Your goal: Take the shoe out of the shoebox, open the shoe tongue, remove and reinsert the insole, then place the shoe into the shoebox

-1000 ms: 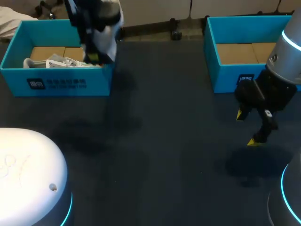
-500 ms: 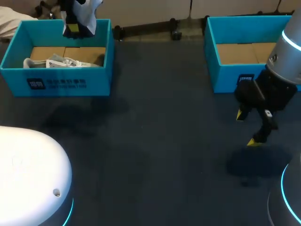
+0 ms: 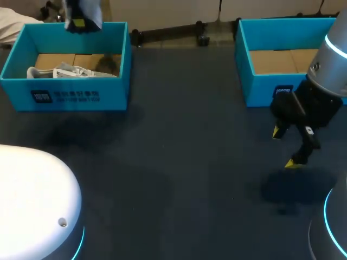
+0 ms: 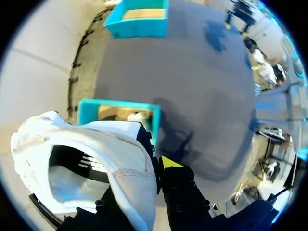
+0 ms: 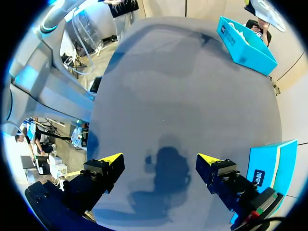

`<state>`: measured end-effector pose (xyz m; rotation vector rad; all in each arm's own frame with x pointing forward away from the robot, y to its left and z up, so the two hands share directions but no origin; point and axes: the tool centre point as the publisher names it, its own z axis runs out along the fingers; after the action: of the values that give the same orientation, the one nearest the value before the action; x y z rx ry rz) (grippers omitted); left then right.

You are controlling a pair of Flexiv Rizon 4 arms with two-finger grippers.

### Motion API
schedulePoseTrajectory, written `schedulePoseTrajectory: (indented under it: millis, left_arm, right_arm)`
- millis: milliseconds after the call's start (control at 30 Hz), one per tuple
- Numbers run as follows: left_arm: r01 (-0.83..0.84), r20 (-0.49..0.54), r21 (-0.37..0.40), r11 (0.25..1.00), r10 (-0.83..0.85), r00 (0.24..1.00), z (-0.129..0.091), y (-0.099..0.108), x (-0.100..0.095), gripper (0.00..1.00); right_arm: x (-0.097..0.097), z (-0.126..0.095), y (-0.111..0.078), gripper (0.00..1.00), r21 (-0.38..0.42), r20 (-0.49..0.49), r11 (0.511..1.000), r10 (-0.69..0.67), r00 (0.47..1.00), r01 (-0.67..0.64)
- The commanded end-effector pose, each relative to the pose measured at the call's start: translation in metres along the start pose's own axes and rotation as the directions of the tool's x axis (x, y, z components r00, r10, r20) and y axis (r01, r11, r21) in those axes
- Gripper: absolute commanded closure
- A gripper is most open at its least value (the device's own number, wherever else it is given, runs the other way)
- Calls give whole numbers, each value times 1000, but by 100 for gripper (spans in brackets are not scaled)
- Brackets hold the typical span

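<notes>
Dark counter (image 3: 190, 135), 11 o'clock: the left tool (image 4: 155, 168) pinched the white shoe (image 4: 110, 144) above its shoebox (image 3: 70, 96); every later step remained. At 4 o'clock the right tool (image 3: 285, 147) hung spread, empty.

Head view high behind the table (image 3: 190, 162), both wrist views downward over it (left-side shoebox (image 3: 65, 92) common to all)

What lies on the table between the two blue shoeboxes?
Nothing: the head view shows only bare dark table between the left shoebox and the right shoebox.

White shoe (image 4: 122, 161) aloft above open teal shoebox (image 3: 70, 96)
</notes>
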<state>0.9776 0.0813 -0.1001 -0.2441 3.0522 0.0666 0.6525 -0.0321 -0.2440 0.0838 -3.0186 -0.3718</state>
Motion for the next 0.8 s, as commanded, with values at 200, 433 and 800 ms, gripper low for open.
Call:
schedulePoseTrajectory:
  millis: [200, 433, 800]
  left_arm:
    - [-134, -106, -5, 991, 133, 985, 25, 52, -68, 100]
    - [-435, -138, -15, 900, 429, 893, 35, 94, -90, 100]
    - [-805, -145, -25, 593, 795, 590, 37, 140, -106, 100]
  right_arm:
    - [-1, 1, 1, 0, 3, -1, 1000, 1, 1000, -1]
    - [-1, 1, 1, 0, 3, -1, 1000, 1, 1000, -1]
    - [-1, 1, 1, 0, 3, -1, 1000, 1, 1000, -1]
